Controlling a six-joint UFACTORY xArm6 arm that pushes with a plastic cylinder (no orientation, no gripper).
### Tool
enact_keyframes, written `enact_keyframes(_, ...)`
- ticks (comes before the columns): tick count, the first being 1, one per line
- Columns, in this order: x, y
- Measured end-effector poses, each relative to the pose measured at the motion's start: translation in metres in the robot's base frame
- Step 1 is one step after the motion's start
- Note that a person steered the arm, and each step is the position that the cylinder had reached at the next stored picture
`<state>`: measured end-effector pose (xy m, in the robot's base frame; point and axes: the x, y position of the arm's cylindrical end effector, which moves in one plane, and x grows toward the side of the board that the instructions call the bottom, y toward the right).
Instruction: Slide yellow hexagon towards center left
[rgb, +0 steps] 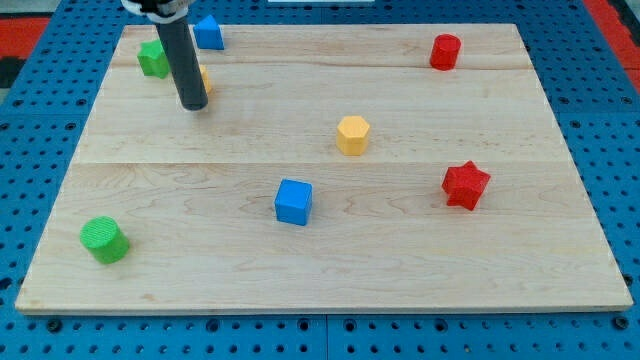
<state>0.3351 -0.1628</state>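
The yellow hexagon lies a little right of the board's middle. My tip rests on the board at the view's upper left, far left of the hexagon. A small orange-yellow block is mostly hidden behind the rod, and its shape cannot be made out.
A green block and a blue block sit at the upper left near the rod. A red cylinder is at the upper right, a red star at the right, a blue cube below the middle, a green cylinder at the lower left.
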Motion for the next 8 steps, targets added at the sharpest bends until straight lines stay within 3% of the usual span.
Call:
enact_keyframes(1, -0.033, -0.007)
enact_keyframes(4, -0.067, -0.002)
enact_keyframes(7, 0.012, 0.163)
enact_keyframes(8, 0.021, 0.246)
